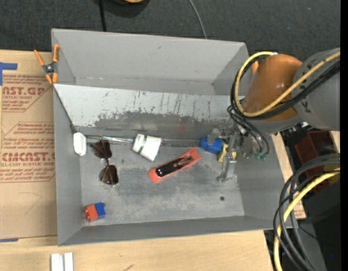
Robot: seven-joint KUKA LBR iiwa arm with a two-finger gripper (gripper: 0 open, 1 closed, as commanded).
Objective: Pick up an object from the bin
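The arm (315, 89) comes in from the right side, with its orange cover (272, 86) and yellow and black cables above the right wall of the grey bin (145, 61). The tool (225, 171) hangs low over the right part of the bin floor, close to the right wall. One cannot tell if the tool is wide or narrow, because its tip is small and dark against the grey floor. The thing nearest to it is a small blue thing (211, 146), which lies on the floor just beside the tool, on its left and a little toward the back wall. A bit further left lies a flat red and black thing (175, 166), long and tilted. Next to that, toward the back, a white cup (146, 146) lies on its side. A pair of dark sunglasses (105, 163) sits in the left part of the bin, near a small white thing (79, 143) by the left wall. A little orange and blue block (95, 212) rests in the front left corner, well apart from the tool.
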